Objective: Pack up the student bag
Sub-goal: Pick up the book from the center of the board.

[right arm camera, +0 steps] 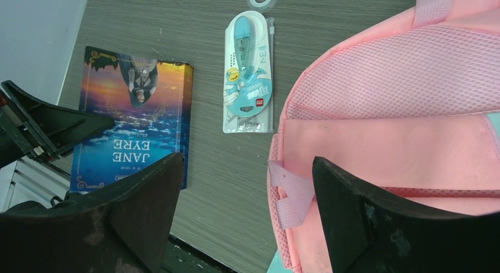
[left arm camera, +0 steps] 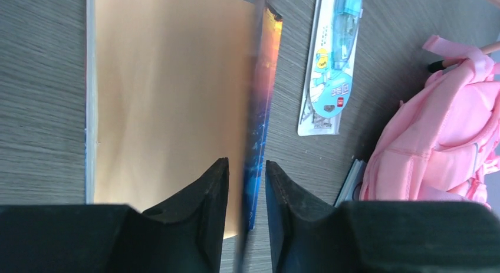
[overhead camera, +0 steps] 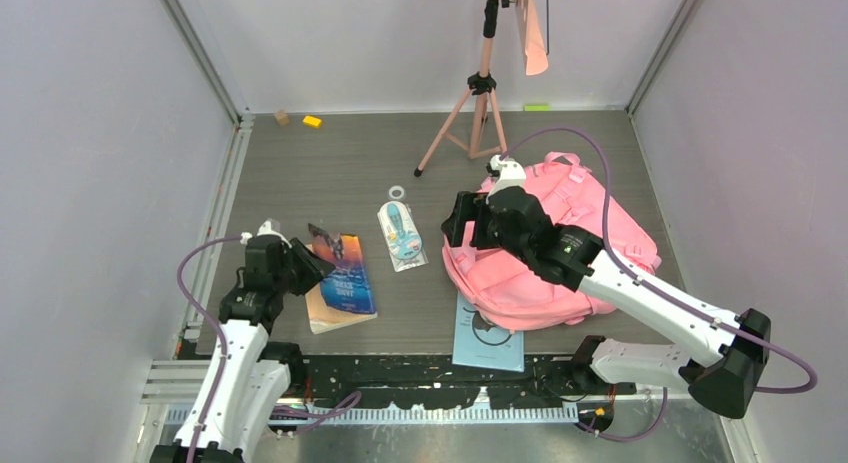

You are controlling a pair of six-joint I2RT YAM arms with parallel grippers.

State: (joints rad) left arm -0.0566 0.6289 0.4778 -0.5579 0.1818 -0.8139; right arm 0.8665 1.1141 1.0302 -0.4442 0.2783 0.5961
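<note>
The student bag (overhead camera: 560, 248) is a big pink backpack lying on the right side of the table, mesh back panel (right arm camera: 389, 78) up. My right gripper (overhead camera: 466, 223) hovers open and wide over its left edge. A pale webbing loop (right arm camera: 290, 195) shows between the fingers of that gripper (right arm camera: 247, 160), which hold nothing. My left gripper (overhead camera: 316, 264) is at a Jane Eyre book (overhead camera: 345, 279). The book's blue cover (left arm camera: 266, 78) stands lifted edge-on above the tan inside page (left arm camera: 165, 90). That cover passes between the parted fingers of the left gripper (left arm camera: 246, 164), with a gap on each side.
A packaged correction tape (overhead camera: 402, 235) and a small tape ring (overhead camera: 396, 191) lie between book and bag. A light blue booklet (overhead camera: 488, 340) sticks out from under the bag's near edge. A pink tripod (overhead camera: 478, 103) stands at the back. Small blocks (overhead camera: 313, 121) lie by the back wall.
</note>
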